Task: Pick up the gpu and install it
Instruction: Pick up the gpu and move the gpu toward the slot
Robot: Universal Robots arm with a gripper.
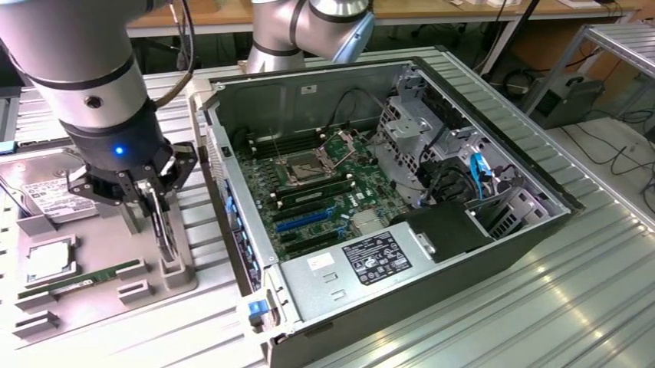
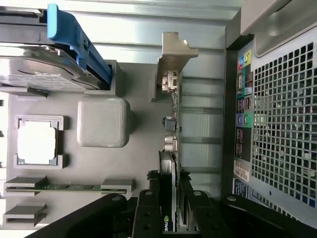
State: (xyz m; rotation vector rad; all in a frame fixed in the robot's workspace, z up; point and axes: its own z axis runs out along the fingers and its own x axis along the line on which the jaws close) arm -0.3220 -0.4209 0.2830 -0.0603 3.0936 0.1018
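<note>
end effector: the end effector (image 2: 170, 197) is mostly closed. It's got one of its fingers (image 2: 147, 210) on each flat side of the gpu (image 2: 171, 124), and both look pressed right up against it, so I'd call that a grip.
where the gpu is: it stands on edge on the gray tray (image 1: 103, 307), just outside the open PC case (image 1: 409, 230) on the exterior view's left. Its bottom edge sits at a slotted holder (image 1: 174, 268) on the tray. From these angles I honestly can't tell if it's lifted clear of the slot.
gpu details: from the wrist it's edge-on, and the silver end bracket (image 2: 173, 57) is at the end away from the fingers.
arm: it comes straight down over the tray, with a blue light lit on the wrist (image 1: 116, 150).
gpu count: one.
hard drive count: one (image 1: 46, 195), with a white label, lying at the far end of the tray.
CPU chip count: one (image 1: 49, 261), sitting in a square pocket.
RAM stick count: one loose (image 1: 82, 277), standing on edge in its holders near the chip.
PC case count: one, lying on its side on the ribbed metal counter (image 1: 492, 307) with the motherboard (image 1: 317, 192) exposed.
</note>
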